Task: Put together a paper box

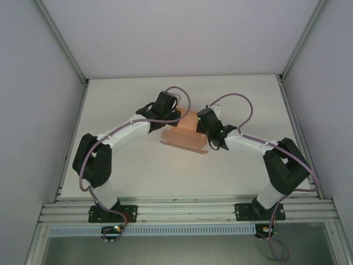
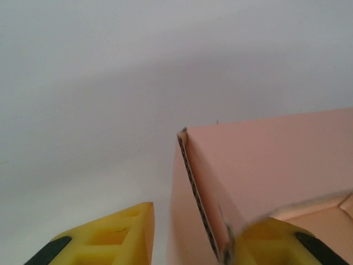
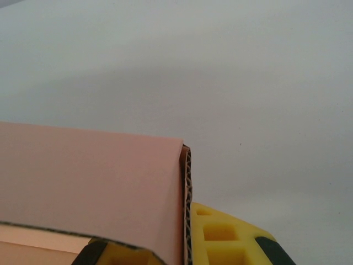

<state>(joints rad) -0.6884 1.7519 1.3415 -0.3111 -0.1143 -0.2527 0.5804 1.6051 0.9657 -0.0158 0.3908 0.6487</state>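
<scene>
The paper box (image 1: 185,135) sits partly erected at the centre of the table (image 1: 138,176), between the two grippers. In the top view its long axis runs roughly 9 to 3 o'clock, with the 3 o'clock end tipped slightly toward the arm bases.

Left gripper (image 1: 168,116): at the box's 11 o'clock corner. In the left wrist view the fingers straddle a raised wall end-on, and the corrugated edge (image 2: 198,204) stands between them. One finger (image 2: 281,243) sits against the card. The other (image 2: 110,237) is clear of it, so the jaws are parted.

Right gripper (image 1: 206,127): at the 3 o'clock end. In the right wrist view both fingers lie against the end wall (image 3: 186,182), so it appears clamped on the card.

Judgement: each arm is on its own end and neither is nearer. The next fold depends on the left jaws closing across that wall's thickness.
</scene>
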